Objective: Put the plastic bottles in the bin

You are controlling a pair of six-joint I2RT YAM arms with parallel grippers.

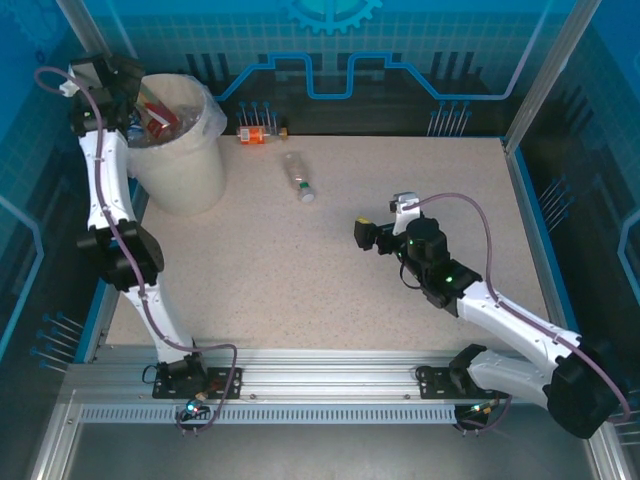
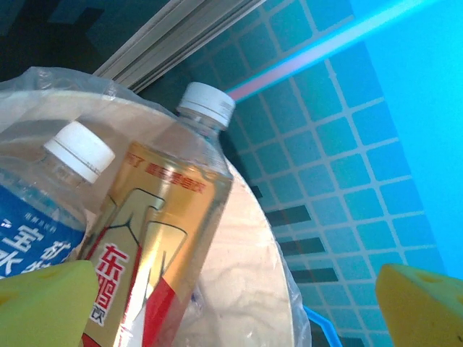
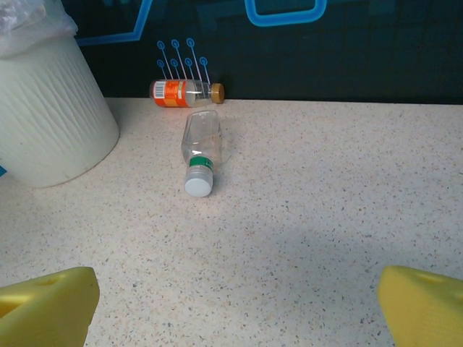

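Note:
The cream-white bin [image 1: 180, 165] stands at the table's far left corner, with several bottles inside it. My left gripper [image 1: 126, 100] hangs open over the bin's left rim. In the left wrist view its yellow fingers [image 2: 43, 303] stand wide apart around nothing, and a gold-and-red labelled bottle [image 2: 163, 231] and a blue-labelled bottle [image 2: 32, 224] lean in the bin [image 2: 253, 253]. On the table lie a clear bottle with a green band [image 1: 298, 177] [image 3: 200, 144] and an orange-labelled bottle [image 1: 255, 132] [image 3: 181, 92]. My right gripper [image 1: 364, 235] [image 3: 231, 311] is open, well above the table, right of and nearer than the clear bottle.
The orange-labelled bottle lies against the back wall [image 1: 400, 100], just right of the bin [image 3: 51, 116]. A blue side wall [image 2: 405, 108] rises close behind the bin. The speckled tabletop [image 1: 300, 280] stretches between the two arms.

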